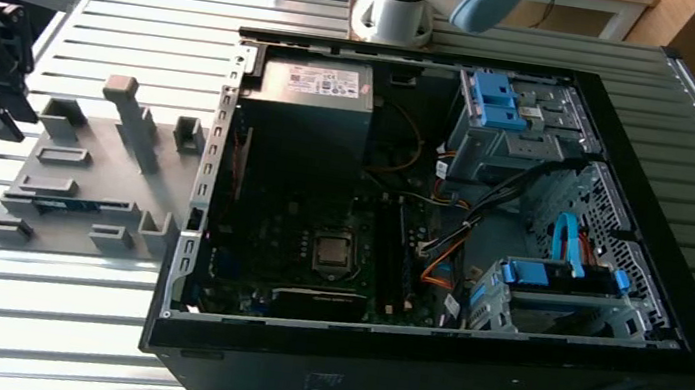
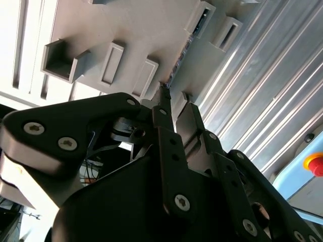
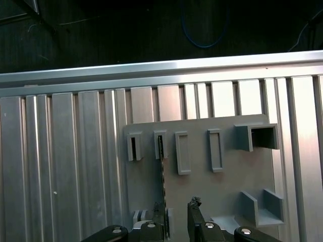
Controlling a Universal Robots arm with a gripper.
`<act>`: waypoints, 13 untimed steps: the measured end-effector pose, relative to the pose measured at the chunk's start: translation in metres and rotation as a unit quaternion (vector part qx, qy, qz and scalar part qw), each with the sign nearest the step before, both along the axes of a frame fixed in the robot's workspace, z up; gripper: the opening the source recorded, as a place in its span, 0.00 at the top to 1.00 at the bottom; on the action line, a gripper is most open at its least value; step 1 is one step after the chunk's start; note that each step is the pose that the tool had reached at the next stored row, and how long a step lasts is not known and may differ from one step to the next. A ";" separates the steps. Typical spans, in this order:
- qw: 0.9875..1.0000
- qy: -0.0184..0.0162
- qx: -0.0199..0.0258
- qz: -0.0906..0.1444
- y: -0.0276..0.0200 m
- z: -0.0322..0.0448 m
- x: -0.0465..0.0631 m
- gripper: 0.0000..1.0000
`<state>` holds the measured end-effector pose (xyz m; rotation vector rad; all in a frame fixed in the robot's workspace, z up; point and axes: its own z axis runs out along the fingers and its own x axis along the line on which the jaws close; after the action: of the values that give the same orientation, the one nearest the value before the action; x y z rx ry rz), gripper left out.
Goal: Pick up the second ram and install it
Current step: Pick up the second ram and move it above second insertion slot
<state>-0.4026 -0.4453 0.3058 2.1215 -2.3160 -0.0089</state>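
Second ram [image 3: 161,166] in gray holder [image 3: 212,194]

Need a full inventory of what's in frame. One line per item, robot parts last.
table: one, silver slatted metal, under everything.
computer case: one, black, lid off, on the table.
power supply: one, grey, inside the case at a far corner.
CPU socket: one, metallic, on the board in the case.
drive clips: several, bright blue, on the drive bays.
cables: several, blue, orange and black, inside the case.
part holder: one, grey, on the table at the exterior view's left of the case.
second ram: one, blue-green, standing on edge in a holder slot.
arm base: one, pale grey, behind the case.
gripper: one, black, hovering by the holder, open, holding nothing.
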 end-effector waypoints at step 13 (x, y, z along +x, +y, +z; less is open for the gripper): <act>1.000 0.000 0.002 0.000 -0.0014 -0.0058 0.000 0.67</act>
<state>-0.4025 -0.4466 0.2999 2.1234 -2.3180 -0.0137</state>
